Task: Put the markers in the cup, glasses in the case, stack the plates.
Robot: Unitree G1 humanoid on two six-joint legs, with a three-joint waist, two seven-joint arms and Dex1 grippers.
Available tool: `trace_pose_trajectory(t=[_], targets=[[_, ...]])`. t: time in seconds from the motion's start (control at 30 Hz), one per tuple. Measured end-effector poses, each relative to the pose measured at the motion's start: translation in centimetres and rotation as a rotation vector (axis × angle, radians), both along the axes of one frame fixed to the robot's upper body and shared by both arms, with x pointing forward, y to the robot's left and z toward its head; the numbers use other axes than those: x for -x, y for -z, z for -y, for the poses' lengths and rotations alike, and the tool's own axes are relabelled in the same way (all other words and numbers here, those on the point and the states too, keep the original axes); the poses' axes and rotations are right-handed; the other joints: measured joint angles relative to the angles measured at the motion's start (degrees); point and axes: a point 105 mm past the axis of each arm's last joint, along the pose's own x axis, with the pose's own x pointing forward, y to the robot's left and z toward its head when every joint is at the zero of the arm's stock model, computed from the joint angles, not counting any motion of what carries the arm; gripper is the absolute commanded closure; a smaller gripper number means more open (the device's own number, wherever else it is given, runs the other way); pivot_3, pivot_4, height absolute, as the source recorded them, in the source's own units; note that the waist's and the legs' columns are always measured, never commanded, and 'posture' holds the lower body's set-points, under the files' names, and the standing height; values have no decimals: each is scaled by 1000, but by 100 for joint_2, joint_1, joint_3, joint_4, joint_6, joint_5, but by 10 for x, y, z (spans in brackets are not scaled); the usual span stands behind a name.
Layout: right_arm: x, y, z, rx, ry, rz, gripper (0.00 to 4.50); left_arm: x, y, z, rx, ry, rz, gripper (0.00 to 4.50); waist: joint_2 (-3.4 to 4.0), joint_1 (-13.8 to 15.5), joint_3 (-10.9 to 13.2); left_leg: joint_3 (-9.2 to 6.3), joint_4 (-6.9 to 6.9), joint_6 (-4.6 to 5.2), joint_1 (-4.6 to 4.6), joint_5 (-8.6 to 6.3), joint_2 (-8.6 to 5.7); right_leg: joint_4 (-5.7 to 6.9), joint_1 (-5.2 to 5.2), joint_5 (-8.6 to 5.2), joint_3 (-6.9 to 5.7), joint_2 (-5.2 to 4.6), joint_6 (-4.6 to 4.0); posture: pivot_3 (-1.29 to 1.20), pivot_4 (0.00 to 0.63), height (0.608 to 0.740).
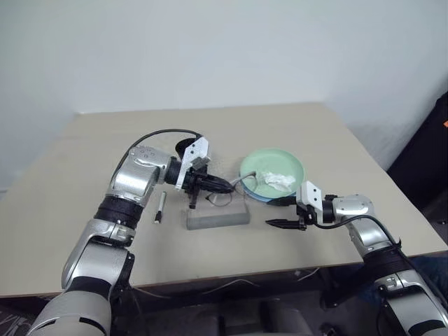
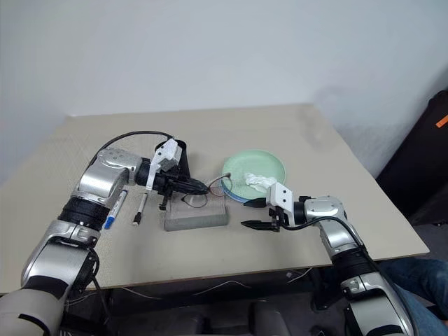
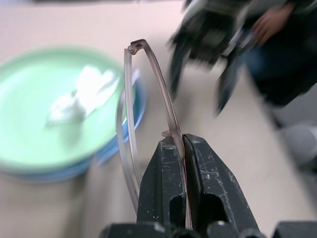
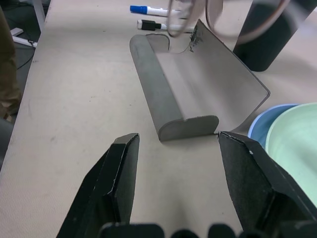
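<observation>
The case [image 2: 197,216] lies open near the table's [image 2: 294,122] front edge. Left of it lie the two markers [image 2: 129,204]; behind it stands the cup [image 2: 182,155]. To its right sit the stacked plates [image 2: 269,162], a tissue [image 2: 259,182] on top.

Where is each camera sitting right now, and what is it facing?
Left and right eye views: on the head, looking down over the table; both arms show.
Left wrist view: along the shut left claw, pinching the glasses; beyond, the green plate and the right claw.
Right wrist view: along the open right claw, facing the open case, markers and cup.
Shared: both wrist views show the stacked plates.
</observation>
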Motion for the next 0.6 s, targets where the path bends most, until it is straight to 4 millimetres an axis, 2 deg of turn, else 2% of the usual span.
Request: trace_pose_trajectory(t=[0.17,0.27,0.47,0.6], targets=[[0,1,2,9,-2,-4,1747,-4,32,-14,-129,-10,-9,4455,-3,12,1,0,3,0,-9,0,-1,-2,0,0,3,-1,0,0,0,740],[0,1,2,11,-1,-5,1747,-3,44,-14,-157,2,-18,4455,-5,15,1,-1,5,0,-12,0,-3,-4,-1,0,3,-2,0,0,0,740],[0,1,3,12,0,-5,1747,-7,48,-10,-194,35,-5,4455,-8,10,2,0,5,0,-12,-1,-3,-4,0,0,5,-2,0,0,0,740],[0,1,3,14,2,-4,1747,-2,52,-7,-190,71,-51,4455,-9,8,2,-1,5,1,-12,-1,-2,-3,0,0,5,-1,0,0,0,740]])
